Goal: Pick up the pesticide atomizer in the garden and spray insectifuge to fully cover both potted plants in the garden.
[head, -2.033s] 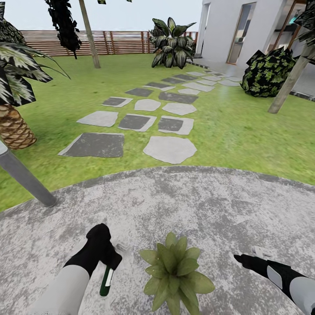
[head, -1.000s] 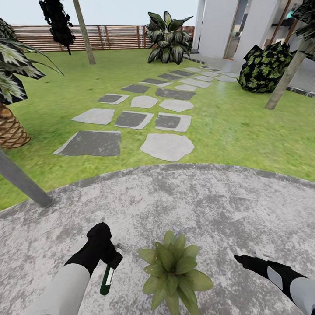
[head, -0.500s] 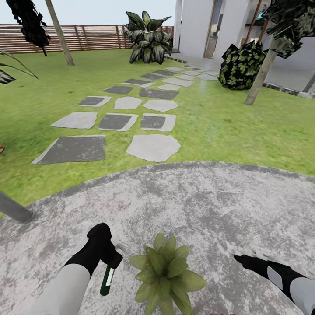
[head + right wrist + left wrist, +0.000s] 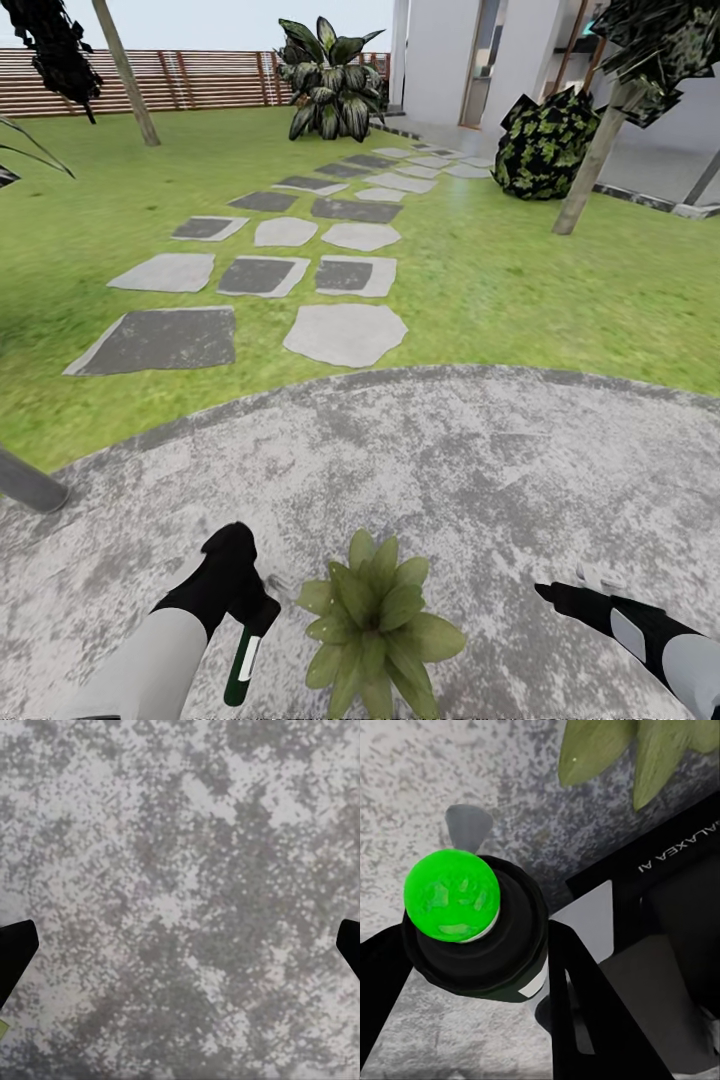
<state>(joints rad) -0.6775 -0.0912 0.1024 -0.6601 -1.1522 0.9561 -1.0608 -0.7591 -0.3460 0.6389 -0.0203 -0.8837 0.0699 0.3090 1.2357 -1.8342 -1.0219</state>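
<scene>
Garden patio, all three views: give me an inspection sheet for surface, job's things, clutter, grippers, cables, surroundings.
Surface: round mottled-grey patio, bordered by green lawn.
Job's things: pesticide atomizer held in the left gripper, dark-green body pointing down; in the left wrist view its end glows bright green. One potted plant beside it on the patio; its pot is hidden by the leaves. Insectifuge: nothing seen.
Clutter: nothing seen.
Grippers: left gripper shut on the atomizer; right gripper open, fingertips wide apart above bare paving.
Cables: nothing seen.
Surroundings: stepping stones, slatted fence, white building, grey post.
</scene>
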